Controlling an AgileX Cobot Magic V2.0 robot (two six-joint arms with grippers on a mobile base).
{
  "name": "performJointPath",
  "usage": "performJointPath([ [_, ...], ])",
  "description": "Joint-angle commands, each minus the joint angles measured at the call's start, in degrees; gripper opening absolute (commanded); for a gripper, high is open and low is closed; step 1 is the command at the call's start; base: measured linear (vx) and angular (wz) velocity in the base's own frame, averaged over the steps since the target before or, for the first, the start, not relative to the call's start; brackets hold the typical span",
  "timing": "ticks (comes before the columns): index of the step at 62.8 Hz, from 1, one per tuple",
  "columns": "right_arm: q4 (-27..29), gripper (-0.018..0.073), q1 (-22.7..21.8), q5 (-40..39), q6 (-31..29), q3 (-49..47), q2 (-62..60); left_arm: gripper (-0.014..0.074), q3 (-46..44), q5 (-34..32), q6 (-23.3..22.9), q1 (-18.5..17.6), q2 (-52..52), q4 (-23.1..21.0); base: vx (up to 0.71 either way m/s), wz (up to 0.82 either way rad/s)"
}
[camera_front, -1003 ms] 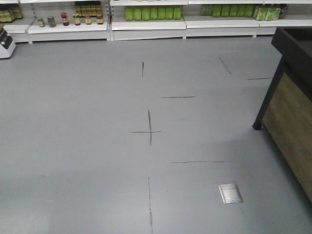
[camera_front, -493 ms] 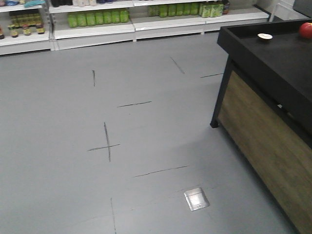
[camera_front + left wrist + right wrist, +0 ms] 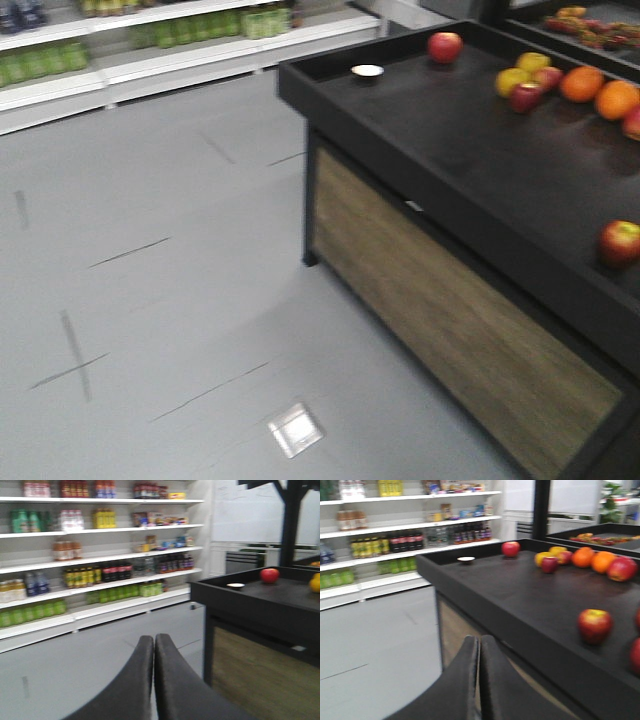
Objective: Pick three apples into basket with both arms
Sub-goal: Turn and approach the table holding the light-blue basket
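Observation:
Several red apples lie on a black display table [image 3: 430, 130]. One apple [image 3: 445, 46] sits at the far corner and also shows in both wrist views [image 3: 269, 575] [image 3: 510, 548]. A small dark one [image 3: 527, 96] lies beside the yellow fruit. A blushed apple [image 3: 620, 241] [image 3: 594, 625] rests near the front edge. The basket is out of view. My left gripper [image 3: 153, 639] is shut and empty, hanging over the floor left of the table. My right gripper [image 3: 479, 640] is shut and empty, just short of the table's near rim.
Oranges [image 3: 598, 92] and yellow apples [image 3: 522, 72] share the table with a small white dish [image 3: 367, 70]. The table has a wooden side panel [image 3: 450, 340]. Stocked shelves [image 3: 150, 50] line the back wall. A metal plate [image 3: 295, 430] is set in the grey floor.
The front view has swung right: the shelves and floor marks slid left, and the black table with its fruit moved from the right edge to fill the right half.

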Motion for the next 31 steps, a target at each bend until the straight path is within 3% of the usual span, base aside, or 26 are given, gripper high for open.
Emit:
performJointPath([
  [1, -0.7, -0.0004, -0.3, -4.2, 0.0, 0.8, -0.6, -0.0006, 1.4, -3.8, -0.1, 0.0, -0.8, -0.6, 0.17, -0.67],
  [31, -0.7, -0.0004, -0.3, -4.2, 0.0, 0.8, -0.6, -0.0006, 1.4, -3.8, -0.1, 0.0, -0.8, -0.6, 0.15, -0.62],
])
